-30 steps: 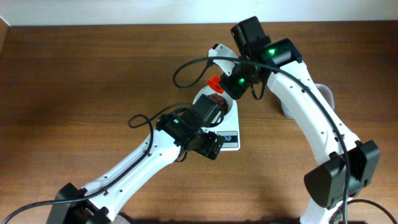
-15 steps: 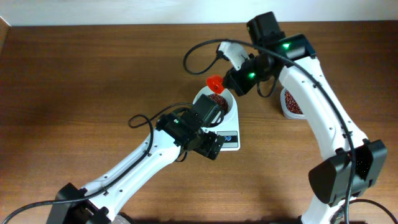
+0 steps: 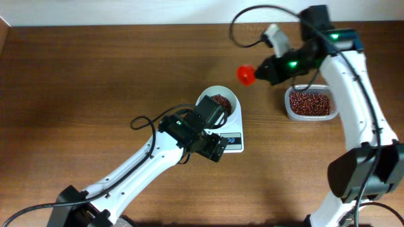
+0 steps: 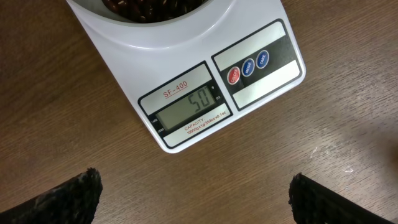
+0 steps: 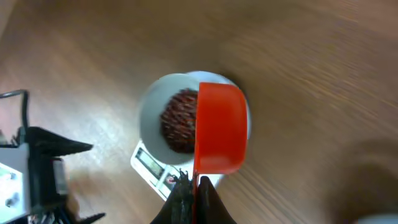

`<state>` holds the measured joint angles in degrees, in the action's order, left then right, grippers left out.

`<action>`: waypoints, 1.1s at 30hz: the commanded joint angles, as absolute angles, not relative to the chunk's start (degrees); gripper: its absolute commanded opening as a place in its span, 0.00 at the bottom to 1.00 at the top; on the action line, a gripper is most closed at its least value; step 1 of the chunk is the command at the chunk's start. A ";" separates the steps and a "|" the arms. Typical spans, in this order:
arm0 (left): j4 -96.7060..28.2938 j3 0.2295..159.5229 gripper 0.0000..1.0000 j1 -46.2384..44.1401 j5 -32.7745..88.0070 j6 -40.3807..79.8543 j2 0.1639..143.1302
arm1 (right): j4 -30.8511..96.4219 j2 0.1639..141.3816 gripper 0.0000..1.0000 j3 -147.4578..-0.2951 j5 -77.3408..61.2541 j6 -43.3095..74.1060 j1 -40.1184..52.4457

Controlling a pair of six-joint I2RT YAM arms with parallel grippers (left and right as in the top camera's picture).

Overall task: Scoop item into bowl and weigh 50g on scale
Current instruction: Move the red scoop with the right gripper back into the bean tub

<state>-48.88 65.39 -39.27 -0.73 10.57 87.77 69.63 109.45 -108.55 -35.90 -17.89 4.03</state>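
Observation:
The white bowl [image 3: 228, 98] holds red-brown beans [image 3: 219, 100] and sits on the white scale [image 3: 233, 140]. The left wrist view shows the scale [image 4: 186, 93] with its display reading 50, and the bowl's rim [image 4: 149, 15] at the top edge. My left gripper [image 4: 193, 199] is open and empty, hovering above the table in front of the scale. My right gripper [image 5: 194, 186] is shut on the handle of a red scoop [image 3: 245, 74], held in the air between the bowl and the clear container. The bowl [image 5: 152, 112] and its beans [image 5: 179, 121] show below the scoop [image 5: 219, 127].
A clear plastic container [image 3: 309, 103] full of beans stands at the right of the scale. The left arm reaches in from the lower left, and its wrist [image 3: 202, 129] sits over the scale's near left corner.
My right arm has lifted the red scoop away from over the bowl and carried it right, towards the clear container. The left arm has not moved.

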 commanded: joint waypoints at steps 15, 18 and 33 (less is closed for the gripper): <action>-48.88 66.48 0.99 -39.33 -1.32 11.27 88.16 | 78.85 109.19 0.04 -106.85 -26.11 -12.51 -18.09; -48.88 66.48 0.99 -39.33 -1.30 11.27 88.16 | 78.67 109.23 0.04 -104.03 -26.06 -12.51 -17.17; -48.88 66.48 0.99 -39.33 -1.30 11.27 88.16 | 68.01 109.23 0.04 -90.48 -14.70 -5.23 -9.26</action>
